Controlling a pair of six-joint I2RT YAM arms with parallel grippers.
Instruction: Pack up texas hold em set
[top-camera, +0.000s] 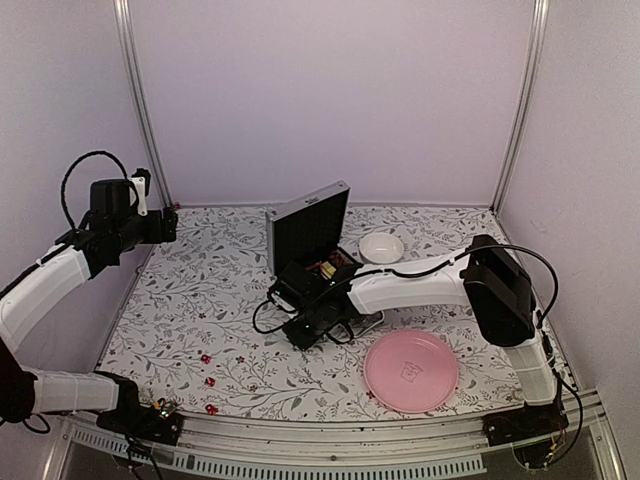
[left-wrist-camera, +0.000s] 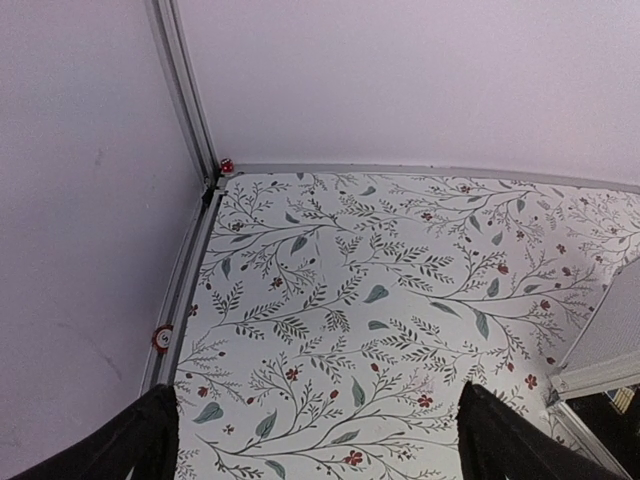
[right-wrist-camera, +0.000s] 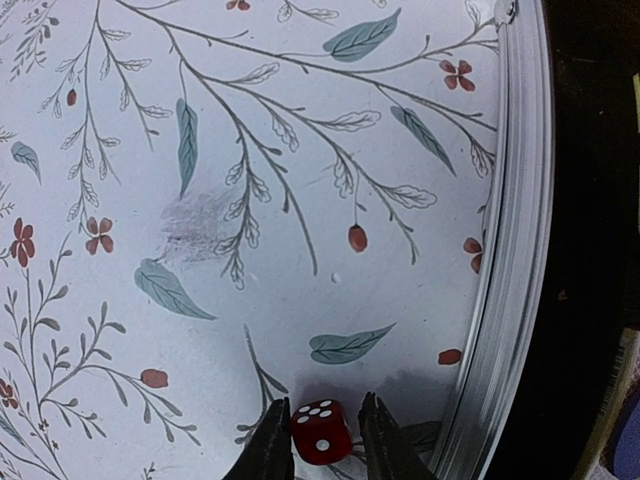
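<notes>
Now your right gripper (right-wrist-camera: 322, 447) is closing to pinch the die (right-wrist-camera: 320, 430), likely light and slippery, by opposite flat faces; your left gripper (left-wrist-camera: 315, 425) is hanging wide open, empty.

The table (top-camera: 190, 290) is open on its left, bar red dice (top-camera: 207, 358) near the front. The case (top-camera: 308, 228), standing open, blocks the centre; white bowl (top-camera: 381, 247) and pink plate (top-camera: 411, 371) seemingly leave a narrow lane

The die (right-wrist-camera: 320, 432) between the right gripper's (right-wrist-camera: 322, 432) matt black fingers (right-wrist-camera: 272, 448) is glossy red plastic. Right of the gripper, the case (right-wrist-camera: 510, 250) has a ribbed, bright metal rim. Ahead, the worktop (right-wrist-camera: 250, 130) looks like matt printed cloth, scuffed in one patch.
</notes>
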